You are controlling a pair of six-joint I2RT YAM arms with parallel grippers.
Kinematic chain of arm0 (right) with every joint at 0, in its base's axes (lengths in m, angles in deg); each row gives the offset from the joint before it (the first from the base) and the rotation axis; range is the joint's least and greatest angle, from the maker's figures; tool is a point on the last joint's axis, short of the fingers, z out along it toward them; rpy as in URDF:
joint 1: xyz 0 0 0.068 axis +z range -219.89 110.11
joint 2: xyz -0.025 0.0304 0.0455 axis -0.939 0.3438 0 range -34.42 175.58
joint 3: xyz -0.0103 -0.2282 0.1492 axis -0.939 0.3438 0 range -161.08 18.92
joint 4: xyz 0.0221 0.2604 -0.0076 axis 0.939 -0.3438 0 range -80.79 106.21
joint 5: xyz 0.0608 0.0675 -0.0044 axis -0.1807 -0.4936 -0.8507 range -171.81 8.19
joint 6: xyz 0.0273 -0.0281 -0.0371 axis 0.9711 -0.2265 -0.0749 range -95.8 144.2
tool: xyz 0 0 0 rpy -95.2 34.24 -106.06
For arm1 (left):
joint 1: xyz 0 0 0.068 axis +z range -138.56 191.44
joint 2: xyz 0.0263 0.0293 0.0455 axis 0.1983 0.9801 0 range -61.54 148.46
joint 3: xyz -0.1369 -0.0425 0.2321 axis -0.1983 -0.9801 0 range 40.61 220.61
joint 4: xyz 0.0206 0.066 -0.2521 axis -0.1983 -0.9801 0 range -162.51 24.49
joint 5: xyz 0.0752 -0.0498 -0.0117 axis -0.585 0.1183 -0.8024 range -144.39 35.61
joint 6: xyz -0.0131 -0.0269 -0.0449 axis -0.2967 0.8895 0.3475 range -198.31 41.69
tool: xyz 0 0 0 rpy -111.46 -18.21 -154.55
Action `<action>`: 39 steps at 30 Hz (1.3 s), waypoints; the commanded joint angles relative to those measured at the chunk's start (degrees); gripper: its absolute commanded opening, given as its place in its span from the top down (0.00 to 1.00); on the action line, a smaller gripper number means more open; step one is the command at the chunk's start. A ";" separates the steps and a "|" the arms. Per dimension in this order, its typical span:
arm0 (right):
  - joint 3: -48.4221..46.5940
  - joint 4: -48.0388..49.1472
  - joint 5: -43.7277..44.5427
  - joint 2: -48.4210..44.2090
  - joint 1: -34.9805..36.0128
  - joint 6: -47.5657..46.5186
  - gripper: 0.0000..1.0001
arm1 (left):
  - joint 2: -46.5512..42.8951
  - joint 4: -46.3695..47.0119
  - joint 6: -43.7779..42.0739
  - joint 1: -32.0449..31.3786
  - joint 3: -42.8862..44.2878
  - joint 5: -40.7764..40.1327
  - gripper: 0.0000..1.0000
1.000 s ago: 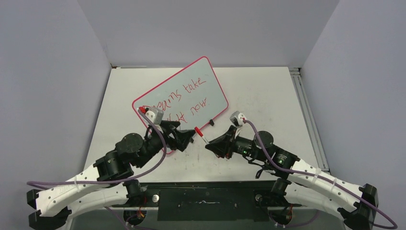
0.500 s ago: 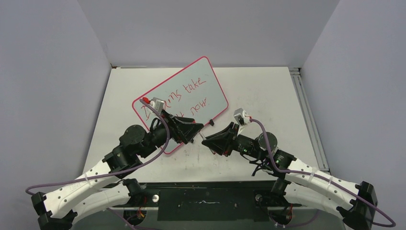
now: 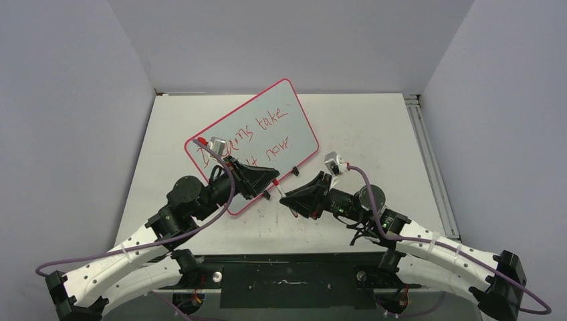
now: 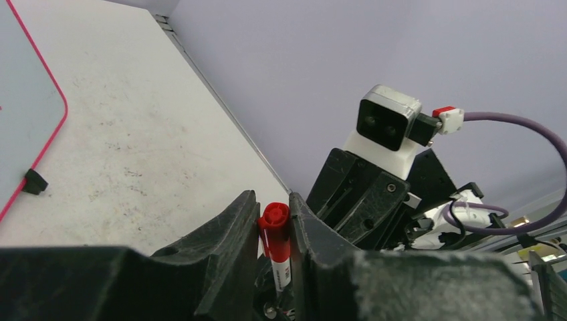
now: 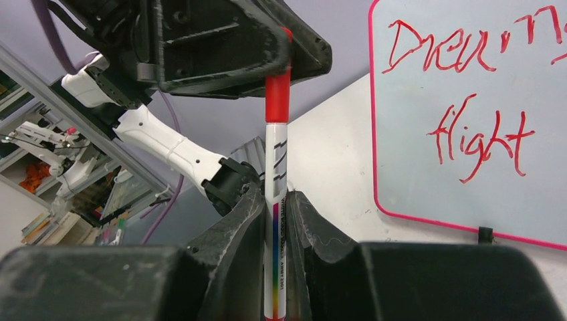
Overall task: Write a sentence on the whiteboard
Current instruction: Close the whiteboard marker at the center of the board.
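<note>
The whiteboard (image 3: 267, 124) lies tilted across the table's back middle, red-rimmed, with red handwriting on it; it also shows in the right wrist view (image 5: 468, 80) and the left wrist view (image 4: 20, 100). A white marker (image 5: 276, 174) with a red cap (image 4: 275, 231) spans the gap between both grippers, just off the board's near corner. My right gripper (image 3: 289, 199) (image 5: 275, 197) is shut on the marker's barrel. My left gripper (image 3: 271, 184) (image 4: 274, 200) is shut on the red cap, facing the right one.
A black clip foot (image 3: 295, 170) sticks out from the whiteboard's near long edge. A metal rail (image 3: 424, 154) runs along the table's right edge. Grey walls enclose three sides. The arms' black base plate (image 3: 287, 284) lines the near edge.
My left gripper moved right onto the marker's cap end and closed on it. The right gripper shifted slightly left with the marker still in it.
</note>
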 commanded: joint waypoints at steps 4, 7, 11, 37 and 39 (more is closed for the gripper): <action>-0.85 1.68 3.99 -0.34 0.56 0.15 0.95 | -0.75 4.10 1.35 0.37 -1.27 1.52 0.97; -0.97 1.95 5.68 -0.86 0.52 -0.16 0.95 | -0.82 4.00 1.58 0.37 -1.93 1.80 1.00; -0.83 2.53 8.97 -1.87 0.55 -0.40 0.95 | -0.87 4.64 1.68 0.32 -3.10 3.33 1.00; -4.18 4.87 19.58 -0.65 0.39 -4.86 0.95 | -0.27 5.48 2.69 -6.61 -8.55 2.48 1.00; -4.49 5.36 19.77 -0.38 0.35 -4.93 0.95 | -0.13 6.08 2.78 -7.75 -9.10 2.33 1.00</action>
